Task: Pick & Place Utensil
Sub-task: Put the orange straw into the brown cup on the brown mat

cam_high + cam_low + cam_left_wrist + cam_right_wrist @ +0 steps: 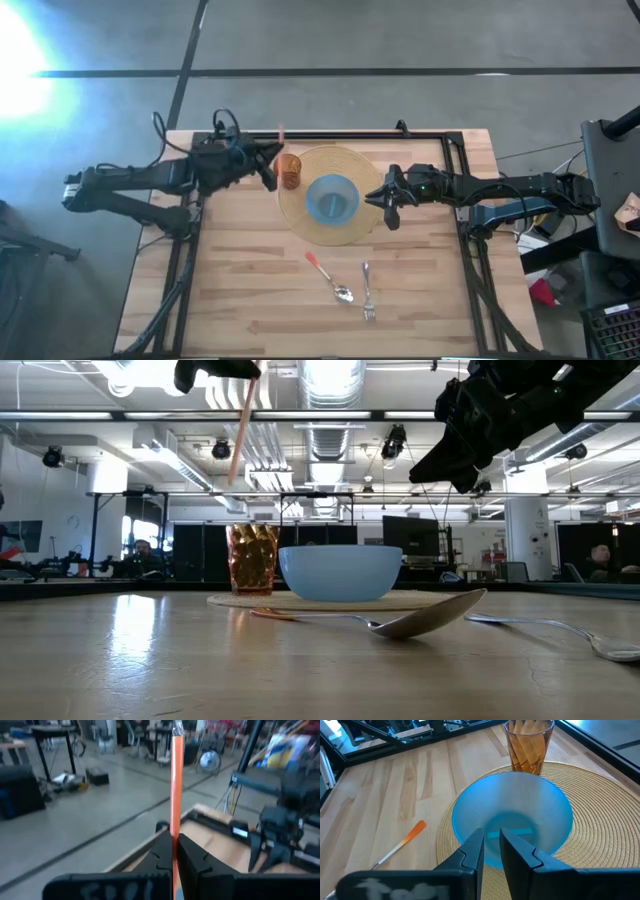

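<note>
Utensil first: a slim orange-handled utensil (175, 795) stands upright between the fingers of the left gripper (174, 851), which are pressed together on its handle. In the low view the same handle (241, 422) hangs high above the table, slanting down toward the amber tumbler (252, 559) but ending well clear of its rim; which kind of utensil it is cannot be told, since its working end is hidden. From above, the left gripper (268, 165) sits just beside the tumbler (290, 171), on the side away from the bowl.

The tumbler stands on the edge of a round woven placemat (345, 230). In the middle of that mat sits a light blue bowl (332, 198), upright — the tumbler is just beside it.

The right gripper (383, 197) hovers over the mat's other edge, next to the bowl. Its own camera looks down into the bowl (520, 805) past its two dark fingers (470, 852), which stand slightly apart with only a narrow gap and nothing between them.

Nearer the front of the wooden table (240, 280), well apart from the mat, lie two more pieces: a spoon (330, 278) with an orange-tipped handle, and a metal fork (367, 292) just beside it — both flat on the boards.
</note>
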Controlling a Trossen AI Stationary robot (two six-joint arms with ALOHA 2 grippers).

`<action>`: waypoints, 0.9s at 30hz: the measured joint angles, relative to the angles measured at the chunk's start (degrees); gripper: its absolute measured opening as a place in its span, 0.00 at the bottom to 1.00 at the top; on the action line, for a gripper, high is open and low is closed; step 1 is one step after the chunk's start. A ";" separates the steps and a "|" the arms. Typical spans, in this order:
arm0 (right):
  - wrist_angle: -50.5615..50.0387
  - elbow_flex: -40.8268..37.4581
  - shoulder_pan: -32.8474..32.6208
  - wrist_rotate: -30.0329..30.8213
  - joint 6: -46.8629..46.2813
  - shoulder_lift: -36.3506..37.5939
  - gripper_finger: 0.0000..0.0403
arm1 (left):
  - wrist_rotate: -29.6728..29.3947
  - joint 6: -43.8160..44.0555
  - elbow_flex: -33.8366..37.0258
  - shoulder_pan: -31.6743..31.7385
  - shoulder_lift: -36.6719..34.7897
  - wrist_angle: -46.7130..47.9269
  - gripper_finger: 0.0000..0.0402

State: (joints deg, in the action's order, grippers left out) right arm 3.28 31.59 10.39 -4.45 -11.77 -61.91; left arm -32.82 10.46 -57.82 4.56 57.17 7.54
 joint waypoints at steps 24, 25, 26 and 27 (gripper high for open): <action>-0.01 0.00 0.00 0.02 0.00 0.00 0.16 | 2.10 -4.59 11.27 12.01 4.13 -23.12 0.01; -0.01 0.00 0.00 0.00 0.00 0.00 0.15 | 2.10 -4.57 12.45 12.00 4.13 -24.40 0.01; -0.01 0.00 0.00 0.02 0.00 0.00 0.15 | 2.19 -4.53 13.57 12.00 4.15 -25.51 0.01; -0.01 0.00 -0.01 0.02 0.00 0.00 0.15 | 2.17 -4.41 14.69 12.00 4.15 -26.61 0.01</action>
State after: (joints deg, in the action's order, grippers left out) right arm 3.27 31.59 10.38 -4.43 -11.77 -61.91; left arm -30.65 6.05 -43.13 16.56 61.32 -19.07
